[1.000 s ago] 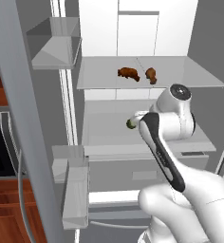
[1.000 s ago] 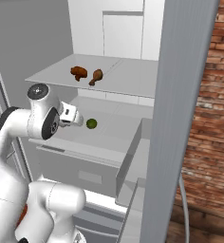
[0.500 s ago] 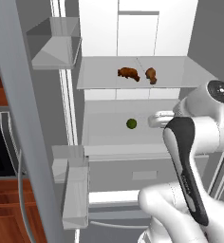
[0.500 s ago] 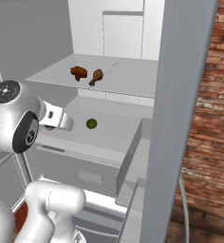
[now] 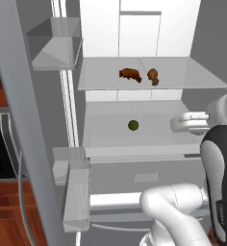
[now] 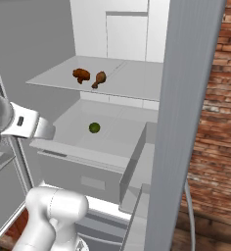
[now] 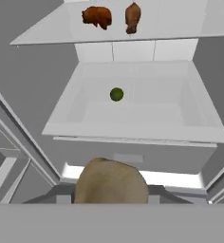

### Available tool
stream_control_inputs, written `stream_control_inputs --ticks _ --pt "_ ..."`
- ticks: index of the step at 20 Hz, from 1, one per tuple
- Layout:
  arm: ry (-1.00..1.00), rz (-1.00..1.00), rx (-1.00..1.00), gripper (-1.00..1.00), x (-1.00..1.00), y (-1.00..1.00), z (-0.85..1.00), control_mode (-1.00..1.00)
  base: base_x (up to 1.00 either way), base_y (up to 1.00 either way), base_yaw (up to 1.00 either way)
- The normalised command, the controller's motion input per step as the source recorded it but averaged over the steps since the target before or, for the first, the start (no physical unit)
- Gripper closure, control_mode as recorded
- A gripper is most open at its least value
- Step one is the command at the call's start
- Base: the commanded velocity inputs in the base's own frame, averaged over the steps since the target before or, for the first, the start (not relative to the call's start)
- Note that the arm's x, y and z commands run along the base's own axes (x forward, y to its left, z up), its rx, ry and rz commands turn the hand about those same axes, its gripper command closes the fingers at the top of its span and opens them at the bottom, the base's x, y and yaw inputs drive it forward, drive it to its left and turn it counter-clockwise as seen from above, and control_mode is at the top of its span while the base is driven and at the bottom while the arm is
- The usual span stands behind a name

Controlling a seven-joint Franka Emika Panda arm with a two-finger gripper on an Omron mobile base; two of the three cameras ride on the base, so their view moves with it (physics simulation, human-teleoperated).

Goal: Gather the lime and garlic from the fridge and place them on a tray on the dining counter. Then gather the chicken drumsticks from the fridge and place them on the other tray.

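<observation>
The fridge (image 5: 139, 33) stands open, white inside. The lime (image 5: 133, 125) (image 6: 94, 128) (image 7: 116, 94) lies alone on the white lower shelf. Two chicken drumsticks (image 5: 130, 74) (image 5: 153, 76) rest on the glass shelf (image 6: 132, 83) above it, also the drumsticks (image 7: 97, 16). My gripper (image 7: 111, 190) is drawn back in front of and above the lower shelf, shut on a tan garlic bulb (image 7: 111, 180) that hides the fingertips. In the left base view the white hand (image 5: 190, 123) hangs right of the lime. The dining counter is out of view.
The open left door with its bins (image 5: 74, 192) stands at the left, the right door's edge (image 6: 186, 122) close on the right. A red brick face (image 6: 222, 122) lies beyond that door. Wooden cabinets (image 5: 9, 211) are at lower left.
The hand has pulled back from over the lower shelf, away from the lime and toward the cameras. The lime and drumsticks have stayed in place.
</observation>
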Motion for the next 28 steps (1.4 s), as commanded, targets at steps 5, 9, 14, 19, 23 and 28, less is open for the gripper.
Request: stream_control_inputs --ticks 5,9,14,19,23,28 --pt "-0.02 0.0 0.0 1.0 -0.66 0.0 0.33 -1.0 0.0 0.0 0.0" --pt "-0.04 0.0 0.0 1.0 -0.22 0.0 0.04 -1.0 0.0 0.0 0.0" --pt "0.0 0.0 0.0 1.0 0.0 0.0 0.0 1.0 0.15 -0.01 0.0" --pt "0.0 0.0 0.0 1.0 0.0 0.0 0.0 1.0 -0.41 -0.13 0.0" --pt "0.0 0.0 0.0 1.0 0.0 0.0 0.0 1.0 -1.0 -0.03 0.0" --pt "0.0 0.0 0.0 1.0 0.0 0.0 0.0 1.0 -1.0 -0.01 0.0"
